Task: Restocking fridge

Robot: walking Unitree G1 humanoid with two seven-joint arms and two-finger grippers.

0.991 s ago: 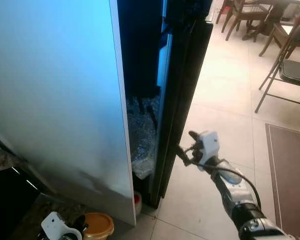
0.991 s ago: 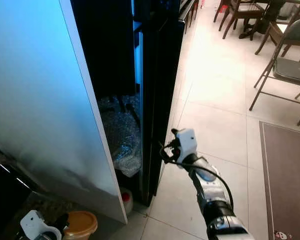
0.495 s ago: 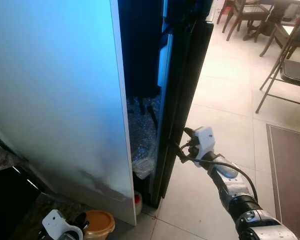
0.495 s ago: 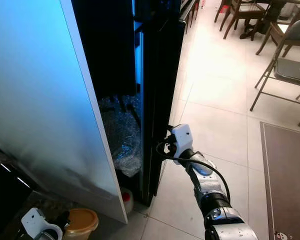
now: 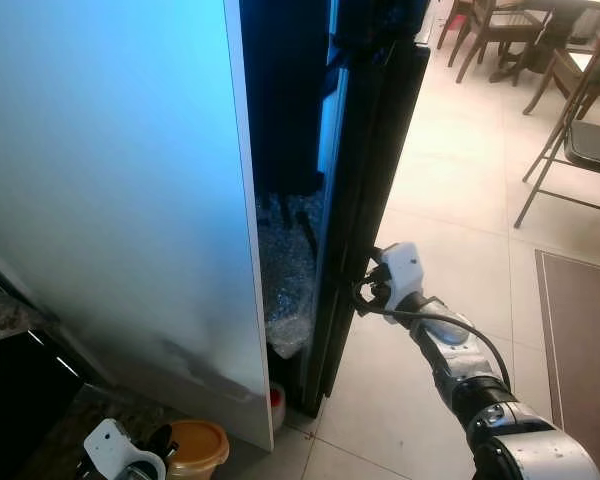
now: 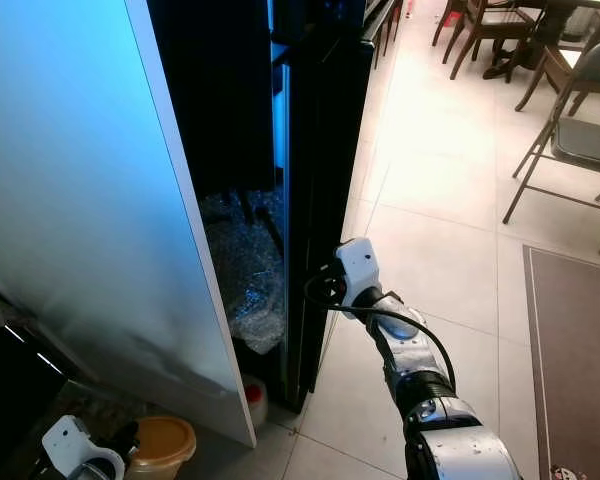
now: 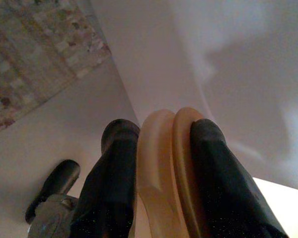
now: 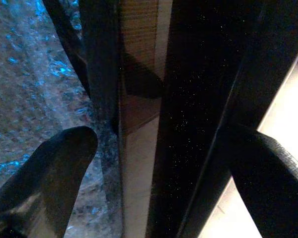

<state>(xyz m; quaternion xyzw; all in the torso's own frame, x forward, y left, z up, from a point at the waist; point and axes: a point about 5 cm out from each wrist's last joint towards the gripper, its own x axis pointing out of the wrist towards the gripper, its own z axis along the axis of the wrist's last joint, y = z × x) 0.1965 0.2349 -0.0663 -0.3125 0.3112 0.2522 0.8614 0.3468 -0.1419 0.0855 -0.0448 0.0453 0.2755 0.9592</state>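
Right end effector [image 8: 159, 163] spread wide, straddling fridge door [image 5: 365, 180] edge, seemingly touching; left clamps lid [image 7: 164, 168].

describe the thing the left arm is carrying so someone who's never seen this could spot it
Start at the tall pale fridge door standing open on the robot's left, then follow its lower edge down to the bottom of the head view. There the left end effector is shut on a round tan lidded plastic container. Its flat yellowish-brown lid sets it apart from the crinkled clear plastic wrap inside the dark fridge.
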